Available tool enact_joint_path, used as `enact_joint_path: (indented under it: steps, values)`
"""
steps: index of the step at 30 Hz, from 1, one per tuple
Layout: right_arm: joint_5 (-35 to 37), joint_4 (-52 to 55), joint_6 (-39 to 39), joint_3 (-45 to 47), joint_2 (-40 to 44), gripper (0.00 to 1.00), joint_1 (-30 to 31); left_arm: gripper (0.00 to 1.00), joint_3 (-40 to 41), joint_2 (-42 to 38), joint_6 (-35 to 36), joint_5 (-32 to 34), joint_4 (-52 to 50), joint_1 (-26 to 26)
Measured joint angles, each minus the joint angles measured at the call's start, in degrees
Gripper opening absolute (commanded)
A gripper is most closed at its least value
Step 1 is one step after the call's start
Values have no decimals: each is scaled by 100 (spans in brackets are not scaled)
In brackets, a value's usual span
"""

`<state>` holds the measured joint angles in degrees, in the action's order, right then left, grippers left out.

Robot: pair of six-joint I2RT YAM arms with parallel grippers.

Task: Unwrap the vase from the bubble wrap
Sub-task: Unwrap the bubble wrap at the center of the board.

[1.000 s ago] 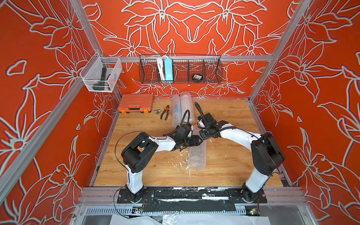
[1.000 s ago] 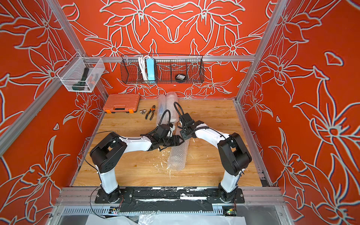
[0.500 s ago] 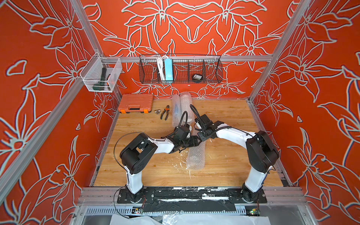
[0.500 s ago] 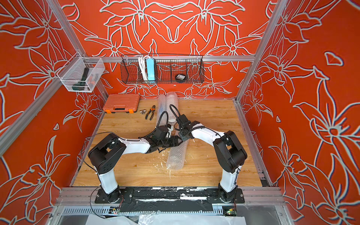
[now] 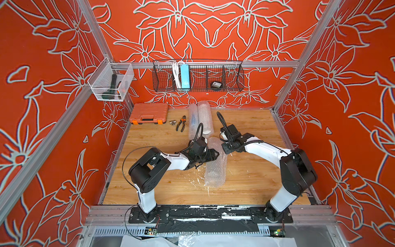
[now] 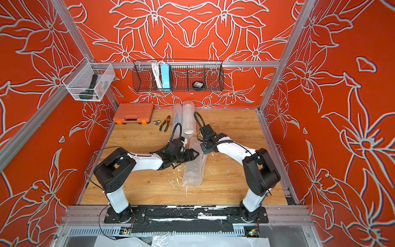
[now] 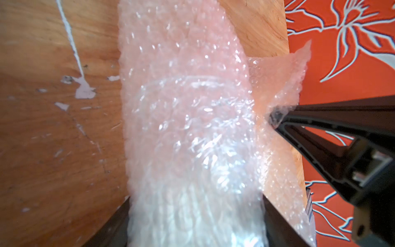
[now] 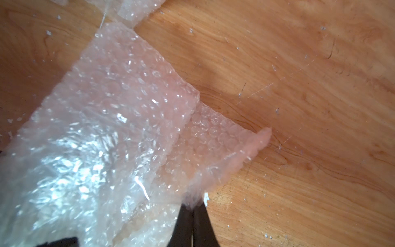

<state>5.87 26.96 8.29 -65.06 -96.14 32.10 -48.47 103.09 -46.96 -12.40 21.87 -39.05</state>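
The bubble wrap [image 5: 215, 169] lies as a roll in the middle of the worktop [image 5: 256, 184], well apart from the orange tool case [image 5: 149, 113] and nearer the arm bases than the case is. The jaws of the left arm [image 5: 177, 162] are spread round the end of the roll nearer the tool case, one finger against each flank, clasping it. The jaws of the right arm [image 5: 265, 149] are pressed together, pinching a loose flap [image 7: 277, 81] of the wrap on the roll's side away from the tool case.
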Motion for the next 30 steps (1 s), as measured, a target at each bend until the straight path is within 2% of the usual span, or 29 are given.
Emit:
enact_joint_path:
  steps: [2, 3, 8, 12, 22, 30]
  values:
    - [-66, -31, 46, 13, 0, 0, -22, 64, 28, -33, -22, 22, 0, 0]
    - [-96, -44, 63, 26, 2, 4, -33, 64, 39, -42, -24, 28, 0, 0]
    - [-214, -107, 293, 33, 68, 33, -127, 64, 109, -131, -44, 33, -55, 0]
    - [-439, -216, 485, 33, 334, 48, -278, 64, 227, -278, -46, 33, -151, 0]
    - [-1248, -164, 1012, 122, 892, 53, -391, 64, 566, -588, -195, 87, -153, 0]
    - [-2004, -59, 1384, 1093, 1456, 51, -955, 64, 752, -732, -306, 166, -90, -2]
